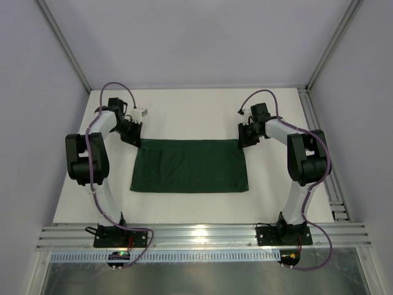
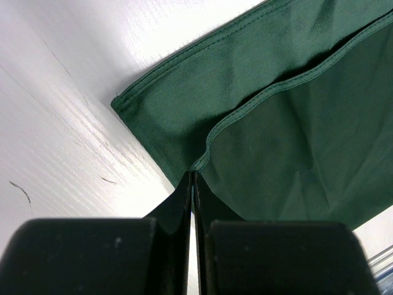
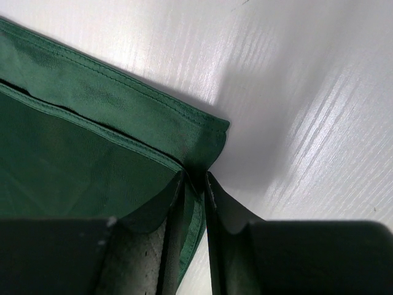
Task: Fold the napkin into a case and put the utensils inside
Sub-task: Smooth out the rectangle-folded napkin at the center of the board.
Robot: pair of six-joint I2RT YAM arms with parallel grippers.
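The napkin [image 1: 190, 167] is lying doubled mid-table, its near edge straight. At its far left corner I'm holding the top layer, the left gripper [image 2: 194, 179] pressed tight on it and at the far right corner the right gripper [image 3: 195, 184] is part open around the cloth, not yet gripping it. I'm judging a fold is in hand, and next I'm needing both corners carried level. Bare table [image 1: 190, 114] is lying beyond, and the utensils aren't showing.

Open table [image 1: 190, 117] beyond the far edge of the napkin [image 1: 190, 167] and along its near edge, between the two arms. Blocked at both far corners by the left gripper [image 1: 136, 141] and right gripper [image 1: 244, 142], with the left one's own white wrist camera just beyond it.
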